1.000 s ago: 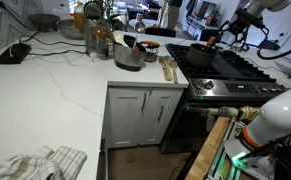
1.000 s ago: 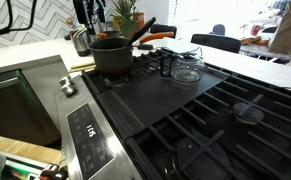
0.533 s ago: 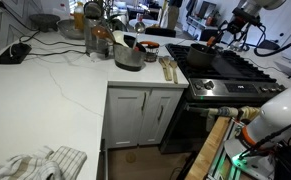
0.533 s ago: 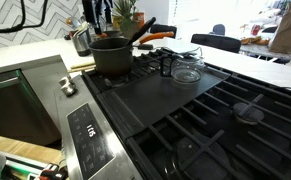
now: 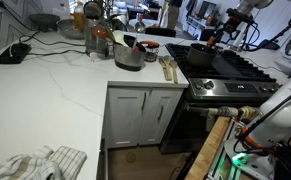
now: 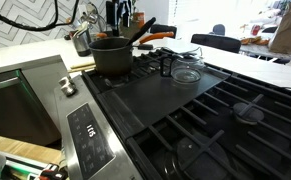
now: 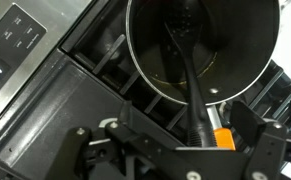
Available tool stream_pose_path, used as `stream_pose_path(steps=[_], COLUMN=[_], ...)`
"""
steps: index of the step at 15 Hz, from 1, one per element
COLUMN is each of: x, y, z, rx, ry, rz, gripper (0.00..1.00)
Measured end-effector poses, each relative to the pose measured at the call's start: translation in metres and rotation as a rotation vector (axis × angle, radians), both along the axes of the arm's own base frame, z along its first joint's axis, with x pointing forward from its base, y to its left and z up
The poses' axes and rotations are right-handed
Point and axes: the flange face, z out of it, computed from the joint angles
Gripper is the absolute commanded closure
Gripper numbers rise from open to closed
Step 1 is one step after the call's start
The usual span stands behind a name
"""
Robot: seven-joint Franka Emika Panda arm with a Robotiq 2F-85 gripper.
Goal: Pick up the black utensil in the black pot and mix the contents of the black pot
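Sitting on the stove's ridged black grate [image 6: 200, 105], the black pot [image 7: 150, 40] is round and low, with a silvery rim and a smooth, faintly glossy inner wall. The black utensil [image 7: 188, 70] lies in it, its slim straight handle rising over the pot's rim and ending in a black tip [image 7: 222, 138]. What else the pot holds is too dark to tell. The gripper [image 7: 203, 150] hovers just outside the pot's rim, its jaws spread to either side of the handle.
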Motion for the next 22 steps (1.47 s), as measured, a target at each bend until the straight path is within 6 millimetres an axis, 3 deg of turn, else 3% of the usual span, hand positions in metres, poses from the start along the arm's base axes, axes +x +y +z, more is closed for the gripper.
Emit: stream_pose_path(steps=[9, 11, 18, 20, 22], x=[0.03, 0.034, 0.043, 0.043, 0.044], y=[-0.045, -0.049, -0.059, -0.062, -0.065], z=[-0.018, -0.025, -0.03, -0.028, -0.027], rx=[0.02, 0.044, 0.136, 0.14, 0.14], ry=[0.035, 0.051, 0.051, 0.048, 0.047], rz=[-0.005, 0.002, 0.016, 0.018, 0.02], gripper=[0.0, 0.27, 0.82, 0.91, 0.91])
